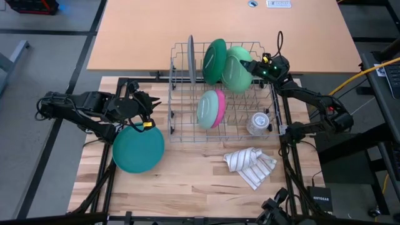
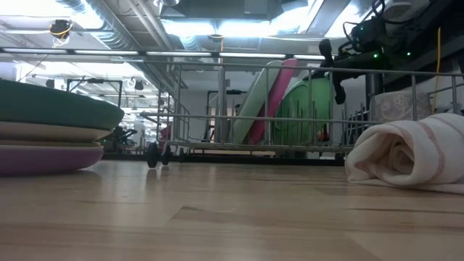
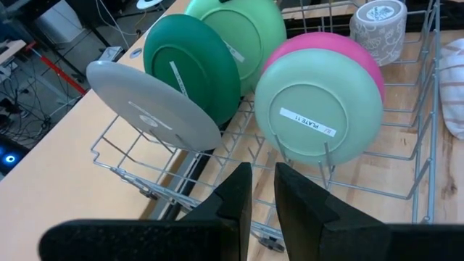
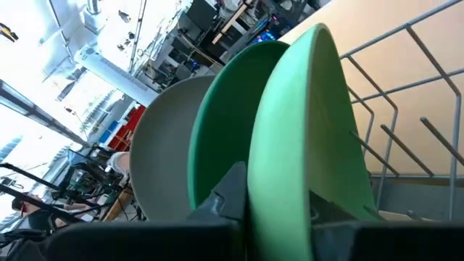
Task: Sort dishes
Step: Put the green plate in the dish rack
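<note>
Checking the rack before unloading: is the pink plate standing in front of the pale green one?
No, the pink plate stands behind the pale green plate in the wire rack.

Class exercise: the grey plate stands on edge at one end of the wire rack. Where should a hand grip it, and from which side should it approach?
Grip the grey plate at its top rim, coming from above. It stands nearly upright between the wire rack's tines, so only that thin upper edge is free; the dark green plate crowds one face.

The rack [image 1: 222, 103] fills the bench's [image 1: 187, 181] middle, its back row crowded by three upright plates [image 1: 215, 61] and its front row by two more. A glass cup [image 1: 257, 123] blocks the rack's right front corner. Open bench lies in front, between the plate stack [image 1: 138, 147] at left and the cloth [image 1: 250, 164] at right.
</note>
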Tool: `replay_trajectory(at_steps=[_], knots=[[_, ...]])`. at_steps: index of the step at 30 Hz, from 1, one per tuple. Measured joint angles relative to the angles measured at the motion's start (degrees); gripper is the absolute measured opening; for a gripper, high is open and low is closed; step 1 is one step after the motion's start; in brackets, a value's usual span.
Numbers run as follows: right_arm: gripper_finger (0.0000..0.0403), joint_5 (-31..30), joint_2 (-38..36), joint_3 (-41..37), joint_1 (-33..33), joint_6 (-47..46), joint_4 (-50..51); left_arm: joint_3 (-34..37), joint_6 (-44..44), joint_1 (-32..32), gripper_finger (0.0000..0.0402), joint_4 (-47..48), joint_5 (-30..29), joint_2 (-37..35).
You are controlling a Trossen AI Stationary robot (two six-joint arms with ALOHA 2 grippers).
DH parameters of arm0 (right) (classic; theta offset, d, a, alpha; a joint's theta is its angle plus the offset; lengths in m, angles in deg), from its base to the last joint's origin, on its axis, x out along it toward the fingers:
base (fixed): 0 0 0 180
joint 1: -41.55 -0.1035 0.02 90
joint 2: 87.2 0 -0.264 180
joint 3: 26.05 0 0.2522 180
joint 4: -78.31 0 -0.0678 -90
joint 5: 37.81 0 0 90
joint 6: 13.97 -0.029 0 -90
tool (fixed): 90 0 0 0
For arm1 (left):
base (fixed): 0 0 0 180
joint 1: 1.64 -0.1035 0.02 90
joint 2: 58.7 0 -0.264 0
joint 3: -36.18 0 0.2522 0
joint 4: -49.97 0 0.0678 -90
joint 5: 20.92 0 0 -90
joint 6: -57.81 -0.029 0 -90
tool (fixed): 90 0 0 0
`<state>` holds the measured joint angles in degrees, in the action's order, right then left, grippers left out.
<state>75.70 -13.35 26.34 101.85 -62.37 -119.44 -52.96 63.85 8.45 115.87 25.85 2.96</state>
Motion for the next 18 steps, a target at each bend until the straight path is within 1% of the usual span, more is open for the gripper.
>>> replay_trajectory(at_steps=[4, 6, 9, 15, 18], knots=[[0.0027, -0.8, 0.2, 0.0, 0.0, -1.6, -2.8, 0.0, 0.0, 0.0, 0.0052, 0.0, 0.0, 0.0], [0.0037, -1.4, 0.2, 0.0, 0.1, -2.5, -4.6, 0.0, 0.0, 0.0, 0.0052, 0.0, 0.0, 0.0], [0.0049, -3.1, 0.1, 0.0, 0.1, -2.6, -4.6, 0.0, 0.0, 0.0, 0.0052, 0.0, 0.0, 0.0], [0.0032, -4.7, 0.1, 0.0, 0.0, -2.8, -4.6, 0.0, 0.0, 0.0, 0.0052, 0.0, 0.0, 0.0], [0.0033, -5.7, 0.4, 0.0, 0.0, -2.9, -5.6, 0.0, 0.0, 0.0, 0.0052, 0.0, 0.0, 0.0]])
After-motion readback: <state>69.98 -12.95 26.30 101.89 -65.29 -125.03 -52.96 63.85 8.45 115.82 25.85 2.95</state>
